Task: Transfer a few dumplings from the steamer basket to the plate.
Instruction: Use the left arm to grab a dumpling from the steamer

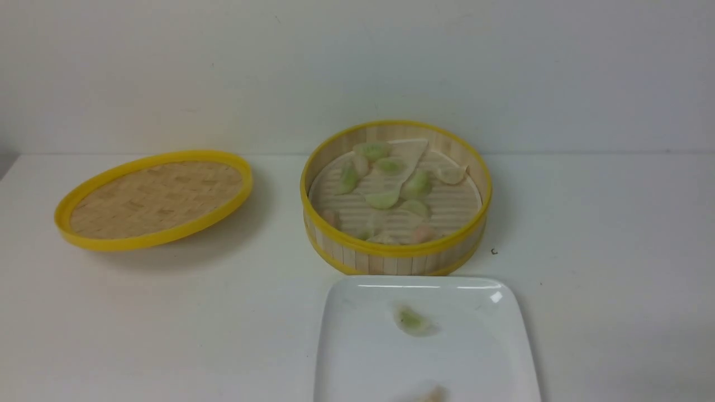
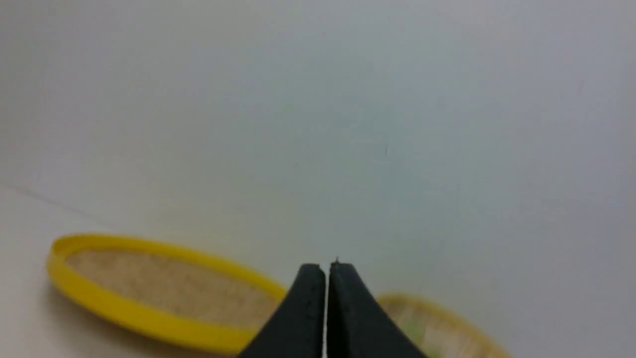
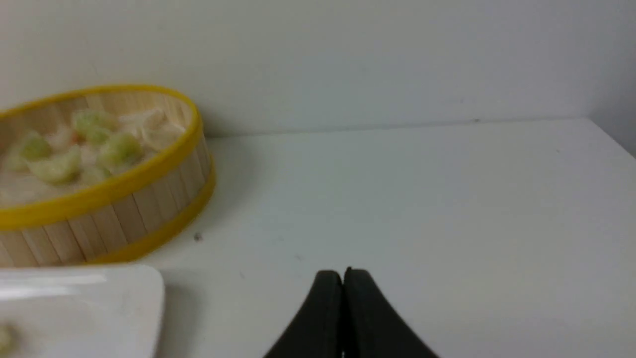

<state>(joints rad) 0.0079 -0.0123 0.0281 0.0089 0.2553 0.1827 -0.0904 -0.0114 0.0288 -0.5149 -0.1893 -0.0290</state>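
Note:
The steamer basket (image 1: 395, 254) stands at the table's middle back with several pale green and pinkish dumplings (image 1: 416, 184) on its slatted floor. The white square plate (image 1: 357, 346) lies in front of it. One green dumpling (image 1: 412, 320) lies on the plate, and a pinkish one (image 1: 433, 393) shows at the bottom edge. Neither arm shows in the front view. My left gripper (image 2: 326, 268) is shut and empty, off the table's front. My right gripper (image 3: 343, 274) is shut and empty, right of the plate (image 3: 99, 303) and basket (image 3: 124, 199).
The shallow woven lid (image 1: 153, 198) with a yellow rim leans tilted at the back left; it also shows in the left wrist view (image 2: 149, 293). A white wall runs behind the table. A small dark speck (image 1: 494, 252) lies right of the basket.

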